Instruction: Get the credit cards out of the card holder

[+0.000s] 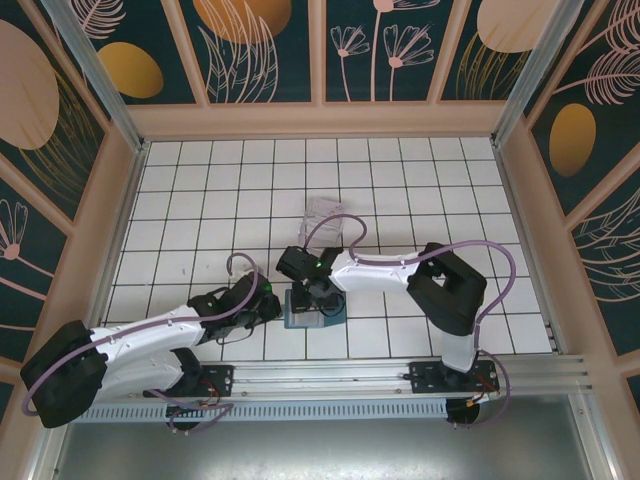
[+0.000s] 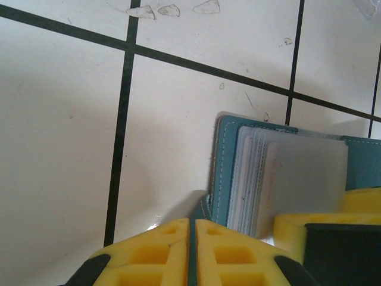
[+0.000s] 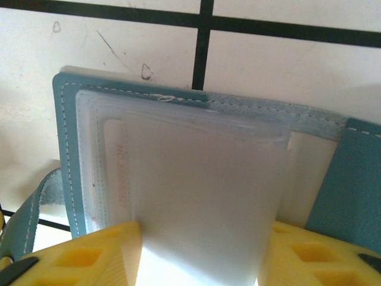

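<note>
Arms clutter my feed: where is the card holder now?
Top view: the card holder lies open on the tiled table near its front edge, about centre, the left gripper shut on its left edge and the right gripper over it.

Right claw overhangs the card holder; tiles beyond the tray free.

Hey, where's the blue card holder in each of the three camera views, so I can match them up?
Top external: card holder low centre, on the tile row nearest the arm bases.
Left wrist: lower right, its teal cover edge facing left.
Right wrist: across the middle, spread open.
Shared landmark: the white table, its black grid line passing the holder's far edge.
</note>
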{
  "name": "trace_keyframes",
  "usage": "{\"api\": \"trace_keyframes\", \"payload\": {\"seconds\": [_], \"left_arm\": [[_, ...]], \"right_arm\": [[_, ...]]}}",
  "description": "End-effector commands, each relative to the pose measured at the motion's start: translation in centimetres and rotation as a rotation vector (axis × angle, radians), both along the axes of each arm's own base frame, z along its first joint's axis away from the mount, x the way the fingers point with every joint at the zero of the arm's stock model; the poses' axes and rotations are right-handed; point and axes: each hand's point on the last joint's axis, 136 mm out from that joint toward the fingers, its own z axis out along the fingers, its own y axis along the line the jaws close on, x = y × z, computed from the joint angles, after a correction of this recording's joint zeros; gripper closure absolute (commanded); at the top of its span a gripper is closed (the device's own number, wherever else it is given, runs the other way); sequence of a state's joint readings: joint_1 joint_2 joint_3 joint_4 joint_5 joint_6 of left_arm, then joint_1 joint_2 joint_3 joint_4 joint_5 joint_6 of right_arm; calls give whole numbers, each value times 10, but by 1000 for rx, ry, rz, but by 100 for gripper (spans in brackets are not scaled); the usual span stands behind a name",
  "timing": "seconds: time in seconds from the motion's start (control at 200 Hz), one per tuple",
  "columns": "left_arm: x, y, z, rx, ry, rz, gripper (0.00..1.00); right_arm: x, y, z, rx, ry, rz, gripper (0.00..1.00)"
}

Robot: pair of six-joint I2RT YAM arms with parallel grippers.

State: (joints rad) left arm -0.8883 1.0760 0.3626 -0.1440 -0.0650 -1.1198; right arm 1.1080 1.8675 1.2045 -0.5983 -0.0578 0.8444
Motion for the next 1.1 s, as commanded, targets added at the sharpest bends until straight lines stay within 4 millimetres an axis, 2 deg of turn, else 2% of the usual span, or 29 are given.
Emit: {"api": "trace_keyframes", "payload": {"seconds": [0.0, 0.105, 0.23, 0.4, 0.59, 1.096], "left_arm": [[2, 2, 2, 18, -2, 2, 88], [5, -7, 6, 9, -5, -32, 87], [8, -31, 13, -37, -10, -116, 87], [13, -49, 15, -28, 14, -174, 88], [14, -63, 4, -27, 81, -198, 88], [13, -73, -10, 29, 154, -253, 89]], "right_arm": [[-2, -17, -12, -97, -9, 1, 55], [-1, -16, -7, -74, -23, 2, 61], [1, -10, 0, 0, -54, 1, 66], [7, -12, 8, 94, -84, -20, 68], [6, -12, 13, 273, -74, -47, 68], [-2, -24, 11, 525, -45, -84, 67]]}}
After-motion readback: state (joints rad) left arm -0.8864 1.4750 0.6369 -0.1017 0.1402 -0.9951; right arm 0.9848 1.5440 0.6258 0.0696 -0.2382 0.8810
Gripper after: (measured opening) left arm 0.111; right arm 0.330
